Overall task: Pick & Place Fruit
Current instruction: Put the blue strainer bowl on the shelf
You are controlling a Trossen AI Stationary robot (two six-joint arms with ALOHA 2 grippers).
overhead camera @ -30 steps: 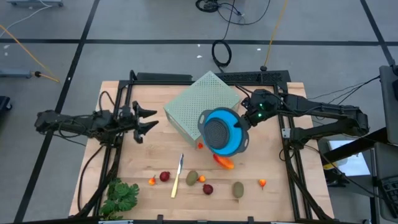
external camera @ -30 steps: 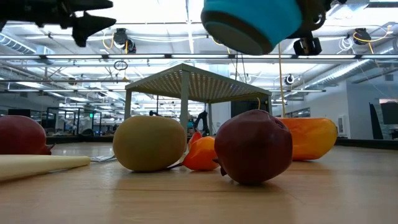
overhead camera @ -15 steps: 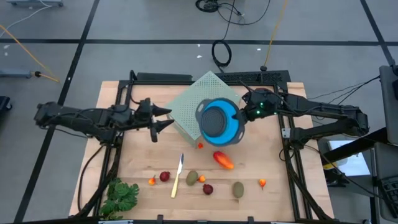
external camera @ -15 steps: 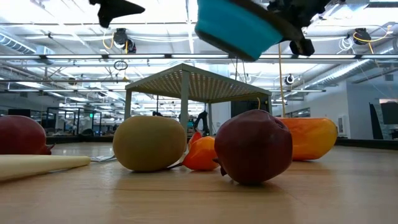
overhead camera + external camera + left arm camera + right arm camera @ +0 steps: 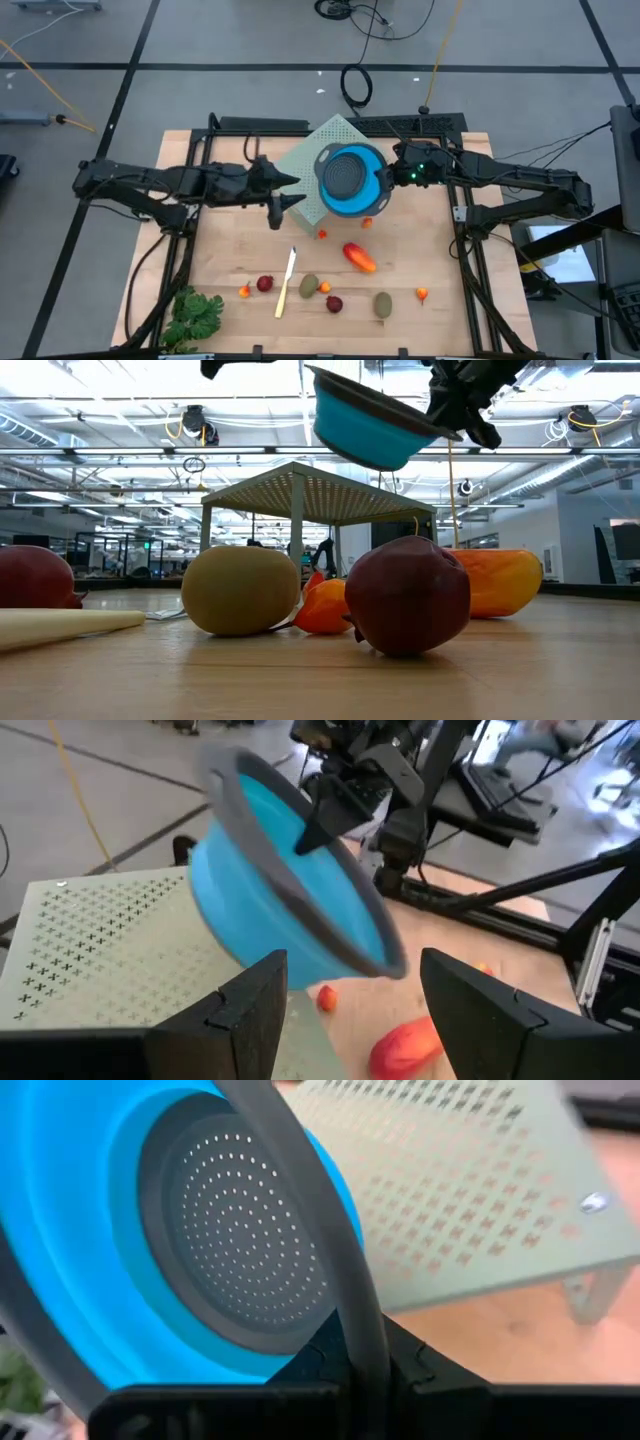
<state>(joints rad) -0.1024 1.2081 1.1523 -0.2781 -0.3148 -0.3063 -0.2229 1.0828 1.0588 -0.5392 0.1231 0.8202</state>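
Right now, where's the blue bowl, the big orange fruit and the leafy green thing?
blue bowl (image 5: 347, 181), high view, its holed bottom.
big orange fruit (image 5: 358, 257), high view, its middle.
leafy green thing (image 5: 194, 316), high view, its leaves.

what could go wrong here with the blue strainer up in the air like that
The right gripper pinches the blue strainer only at its rim, and the bowl hangs tilted above the perforated stand; it could slip or swing in that grip. The left gripper, open, is close beside the strainer, so the two arms might collide. Fruit such as the orange-red oblong lies below and could be knocked if the strainer drops.
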